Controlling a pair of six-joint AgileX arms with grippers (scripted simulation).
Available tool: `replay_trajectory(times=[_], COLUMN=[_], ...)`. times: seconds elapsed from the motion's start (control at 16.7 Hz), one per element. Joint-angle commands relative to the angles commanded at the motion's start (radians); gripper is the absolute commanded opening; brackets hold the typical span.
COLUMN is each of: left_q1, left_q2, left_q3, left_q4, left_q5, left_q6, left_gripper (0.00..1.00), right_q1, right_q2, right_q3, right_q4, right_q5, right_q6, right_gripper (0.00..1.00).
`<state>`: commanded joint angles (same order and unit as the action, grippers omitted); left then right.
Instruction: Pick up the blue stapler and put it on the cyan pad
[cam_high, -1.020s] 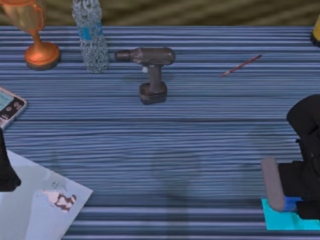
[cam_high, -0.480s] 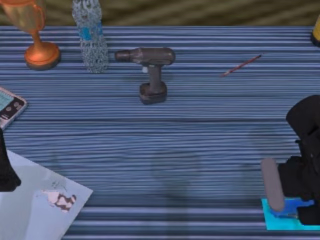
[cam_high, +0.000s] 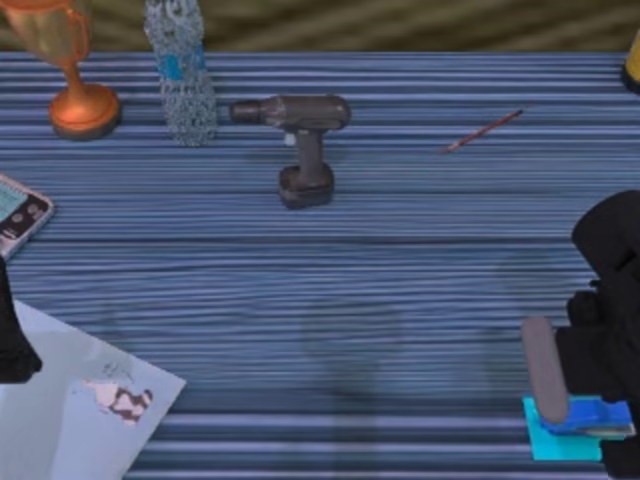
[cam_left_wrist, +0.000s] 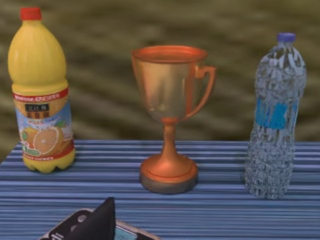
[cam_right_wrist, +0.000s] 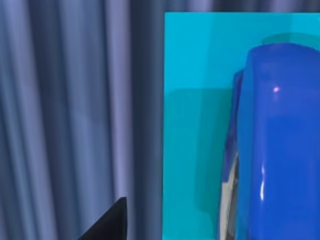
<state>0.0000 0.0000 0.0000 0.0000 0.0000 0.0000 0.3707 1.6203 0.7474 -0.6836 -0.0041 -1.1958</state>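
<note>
- Small bright blue stapler (cam_high: 597, 415): glossy elongated bar, rounded top, thin silvery metal strip along its lower edge in the right wrist view (cam_right_wrist: 277, 150).
- It lies on the flat plain cyan pad (cam_high: 545, 442), at the table's near right corner in the top view; pad edge runs square against the striped blue table (cam_high: 400, 270).
- Right claw (cam_high: 612, 392): a black mass just above and beside the stapler; a grey cylinder-shaped part (cam_high: 545, 368) sticks out on its left. One dark fingertip (cam_right_wrist: 107, 222) shows apart from the stapler over bare table; cannot tell how far the claw is spread, or whether it touches the stapler.
- Left claw (cam_high: 12, 345): parked at the table's left edge, over the large pale grey paper sheet (cam_high: 70, 420); its spread cannot be told.
- Labels: yellow orange-juice bottle with red cap (cam_left_wrist: 41, 95) carries a red band of writing and an orange-slice picture, text too small to read. Clear crinkled water bottle (cam_left_wrist: 276, 120) has a plain blue label.
- Copper-coloured trophy cup (cam_left_wrist: 170, 115) stands between the two bottles.
</note>
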Motion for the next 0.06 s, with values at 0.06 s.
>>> replay_trajectory(times=[0.06], left_q1=[0.000], left_q2=[0.000], left_q3=[0.000], left_q4=[0.000], left_q5=[0.000], left_q6=[0.000], left_gripper=[1.00], right_q1=[0.000], right_q2=[0.000], right_q3=[0.000], right_q4=[0.000], right_q5=[0.000], right_q6=[0.000], right_gripper=[1.00])
